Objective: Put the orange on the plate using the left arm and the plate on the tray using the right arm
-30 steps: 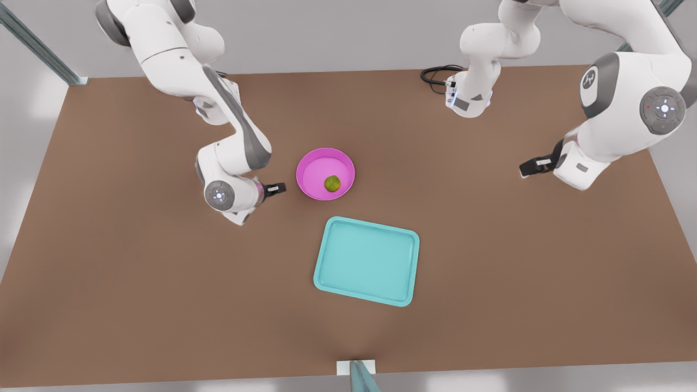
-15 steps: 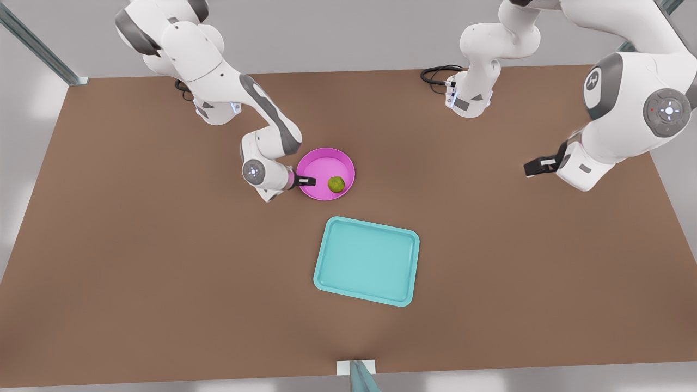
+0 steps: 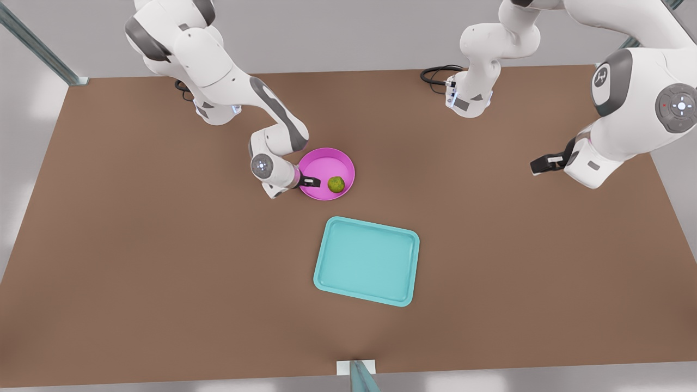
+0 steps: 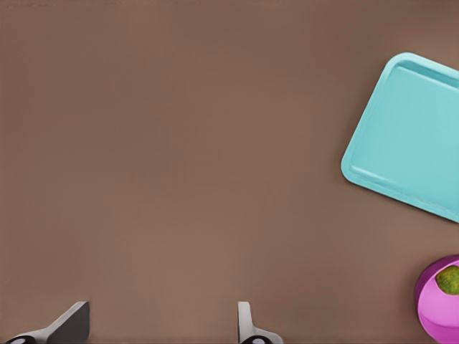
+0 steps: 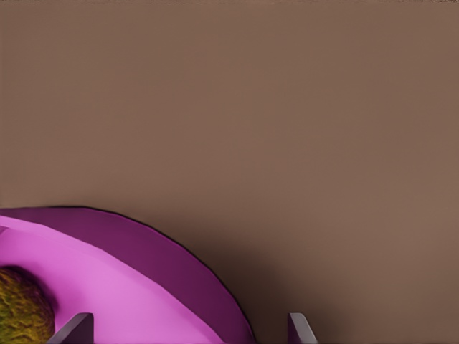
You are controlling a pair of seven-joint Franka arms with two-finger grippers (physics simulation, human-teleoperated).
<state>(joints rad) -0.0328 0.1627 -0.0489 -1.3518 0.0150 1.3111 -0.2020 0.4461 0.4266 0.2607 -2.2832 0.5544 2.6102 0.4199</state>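
Right claw (image 3: 311,181) advanced over plate (image 3: 325,173) rim, jaws spread, apparently empty. Left claw (image 3: 542,164) open, idle. Risk: orange (image 3: 336,184) rolling.

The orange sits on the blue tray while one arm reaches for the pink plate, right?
Not quite: the front view shows the orange lying in the pink plate, not on the tray. The right end effector is indeed at the plate's rim; the left end effector waits far aside.
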